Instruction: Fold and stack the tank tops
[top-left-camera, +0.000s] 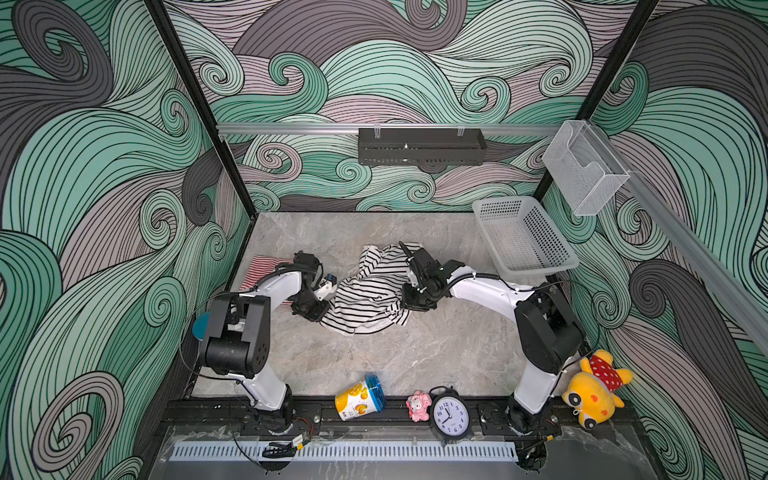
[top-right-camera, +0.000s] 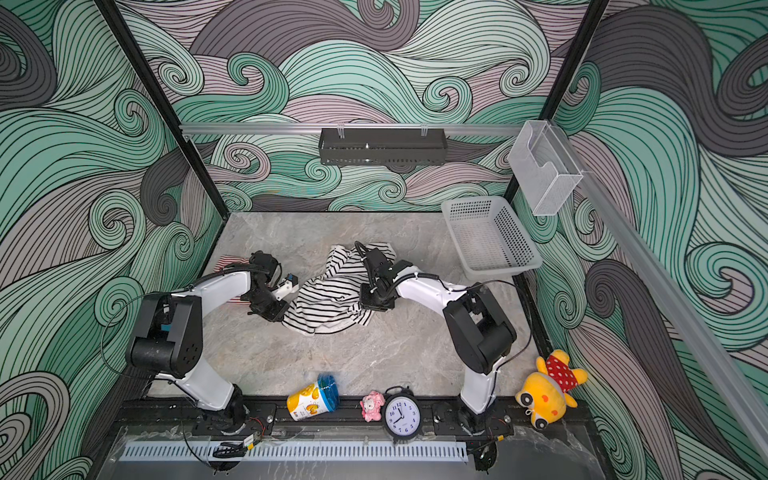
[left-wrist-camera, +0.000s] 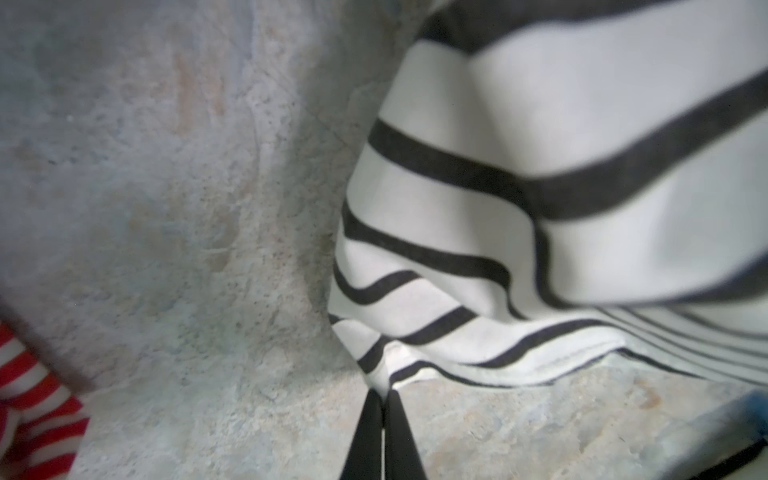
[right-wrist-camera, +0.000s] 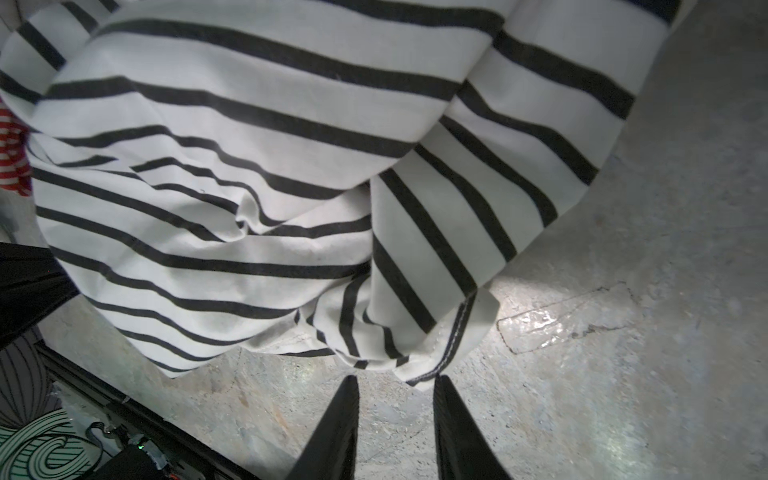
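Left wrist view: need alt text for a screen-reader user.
The left hand has its two black fingers pinched shut on the edge of a crumpled black-and-white striped knit tank top lying on a grey marbled tabletop. A corner of a red-and-white striped tank top shows at the frame's edge, apart from it.

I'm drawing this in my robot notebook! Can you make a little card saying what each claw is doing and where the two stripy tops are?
left gripper: shut, pinching an edge of the black-and-white tank top
right gripper: jaws apart, that top's hem bunched at its tips; grip unclear
black-and-white tank top: crumpled in the middle of the table, between both arms
red-and-white tank top: at the table's left side, partly hidden by the left arm
stack: not yet made
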